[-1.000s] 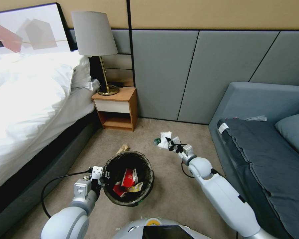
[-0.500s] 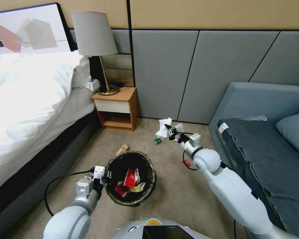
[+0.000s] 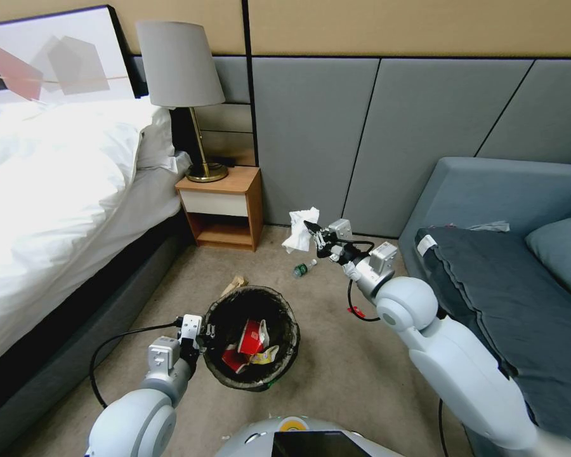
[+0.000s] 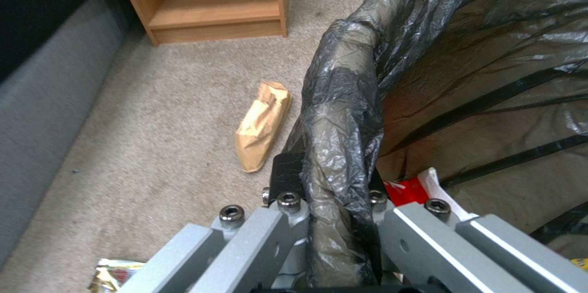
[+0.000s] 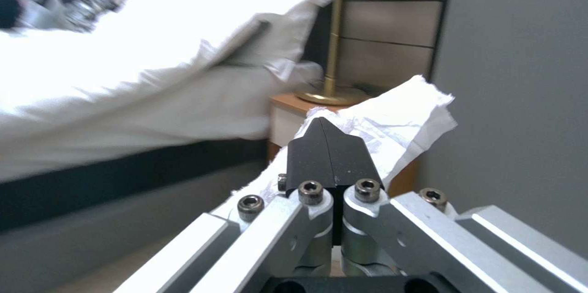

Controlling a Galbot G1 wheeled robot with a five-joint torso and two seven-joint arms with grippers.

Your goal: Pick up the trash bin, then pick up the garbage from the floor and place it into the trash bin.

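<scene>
White paper wad [image 3: 300, 230] is being pinched, lifted, in the clenched right gripper [image 3: 315, 231]; bagged trash bin [image 3: 252, 336] is being gripped by its rim beside the left gripper [image 3: 204, 331], likely for receiving it.

Trash bin [image 3: 252, 336] standing upright on carpet, my left gripper [image 3: 204, 332] clamping its bagged rim, wrappers inside. White paper wad [image 3: 300, 230] dangling from my right gripper [image 3: 312, 230].
</scene>
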